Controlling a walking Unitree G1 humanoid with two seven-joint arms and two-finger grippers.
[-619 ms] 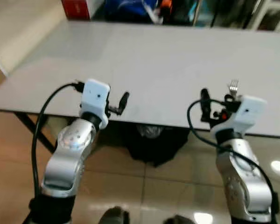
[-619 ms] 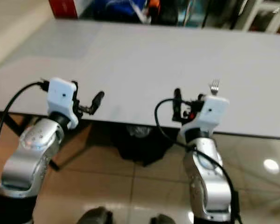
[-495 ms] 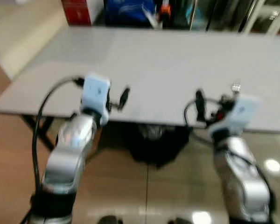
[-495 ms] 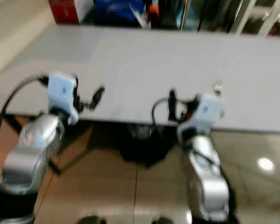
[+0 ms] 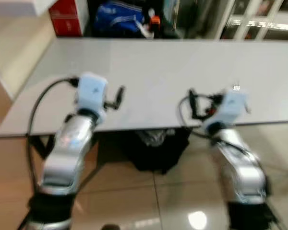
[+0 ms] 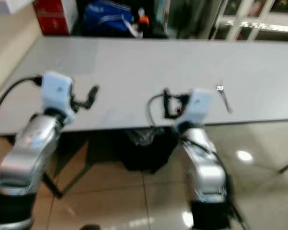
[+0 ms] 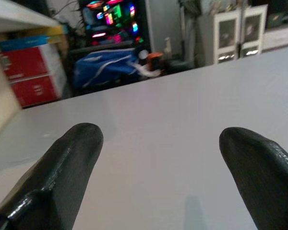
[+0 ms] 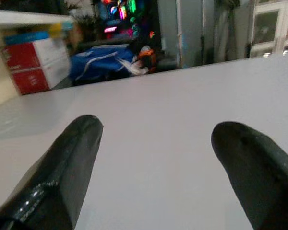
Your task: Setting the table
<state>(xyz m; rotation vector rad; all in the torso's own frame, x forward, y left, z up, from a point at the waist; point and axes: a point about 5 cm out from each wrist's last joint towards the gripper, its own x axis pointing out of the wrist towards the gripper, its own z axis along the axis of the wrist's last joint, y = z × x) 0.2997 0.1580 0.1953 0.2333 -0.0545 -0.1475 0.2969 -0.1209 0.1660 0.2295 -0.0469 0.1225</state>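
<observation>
grey table (image 6: 134, 62) bears one fork (image 6: 223, 98); left pincer (image 7: 158, 167) and right pincer (image 8: 158, 167) both wide

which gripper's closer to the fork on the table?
Right. The fork lies on the grey table just off the outer side of the right gripper. The left gripper is far across the table near its left end.

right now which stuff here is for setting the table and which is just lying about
For the job:
- fork, lying on the table
- table
- left gripper, open
- right gripper, open

Lying about:
- red boxes
- blue bag
</observation>
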